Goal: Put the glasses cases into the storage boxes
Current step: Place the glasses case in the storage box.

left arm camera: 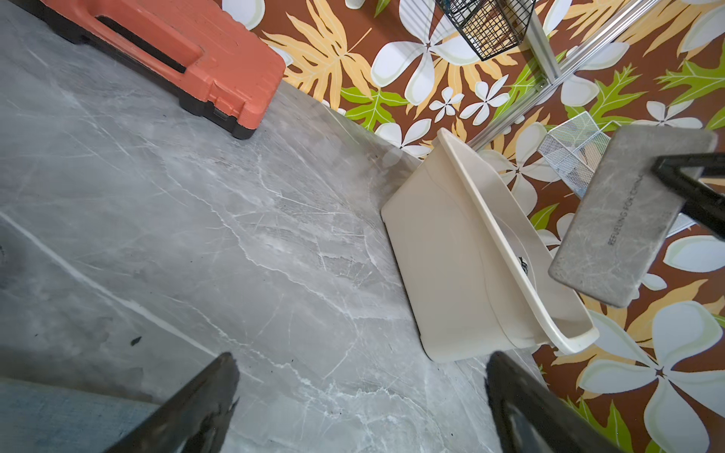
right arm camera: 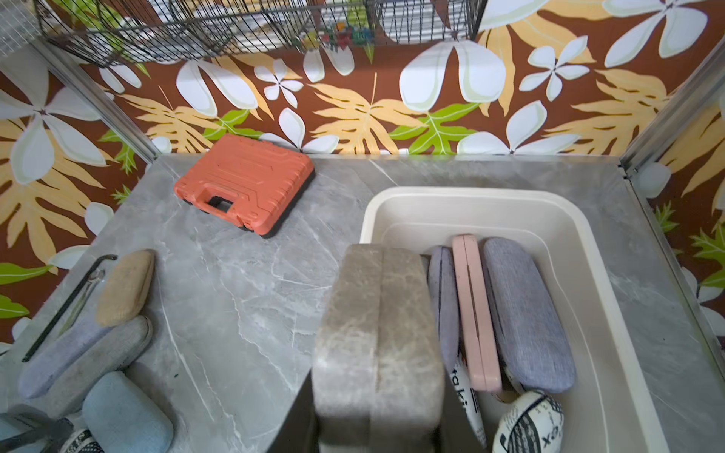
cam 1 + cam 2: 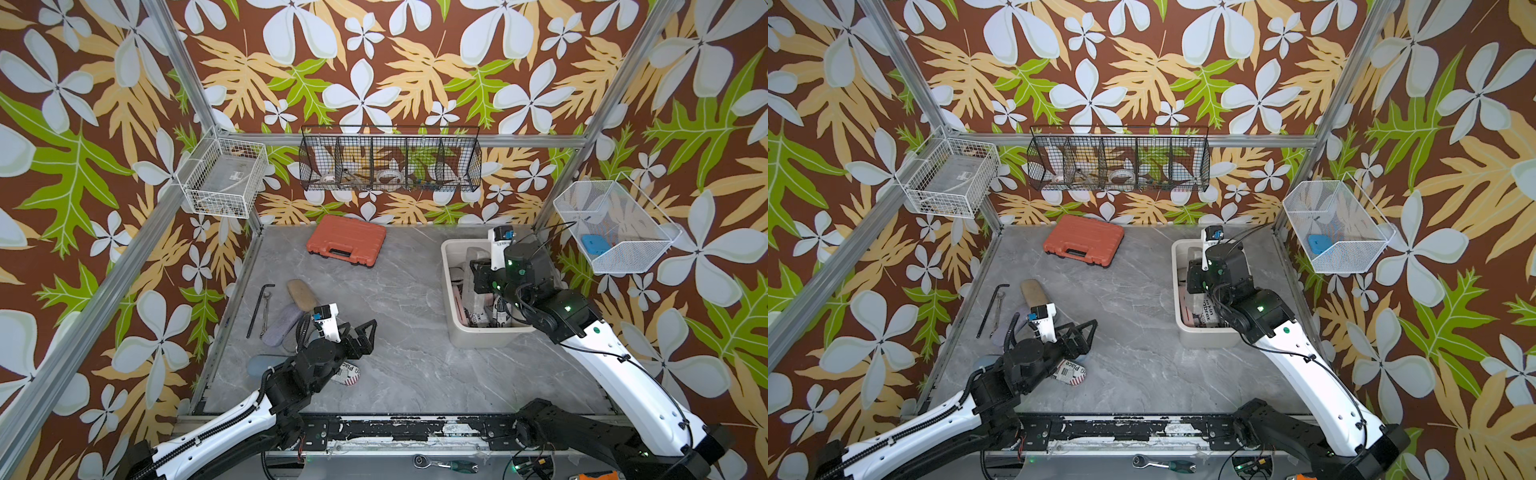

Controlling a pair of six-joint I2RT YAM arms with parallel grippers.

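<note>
Right claw (image 1: 659, 172) is clamping the grey marbled case (image 2: 376, 333) by one end, and you are holding it on edge over the storage box (image 2: 451, 192), toward the box's 9 o'clock wall. Whether it is touching the cases below cannot be told. The box is sitting at 3 o'clock on the worktop (image 3: 415, 332).

This case is looking like a stiff, flat-sided hard shell with a smooth printed skin. Judge it light but slippery, so be expecting it to slide rather than crush. A hold across the two broad faces is suiting it best.

Inside the box, a pink case (image 2: 476, 313) (rigid, seam showing along its edge) is standing between two soft grey-lavender felt ones.

Left claw (image 3: 369, 336) is standing with its jaws wide apart, gripping nothing, above the worktop at 7 o'clock. Five loose cases are waiting around it:
- tan woven case (image 3: 302, 294), coarse weave
- lavender felt case (image 3: 284, 324)
- grey case
- blue felt case (image 3: 259, 365)
- newspaper-print case (image 3: 347, 374), glossy and partly hidden under the arm

The felt and woven cases are probably offering good friction. Their rounded backs are inviting a pinch across the narrow middle.

The orange toolcase (image 3: 347, 239) at 12 o'clock is no part of your job.
</note>
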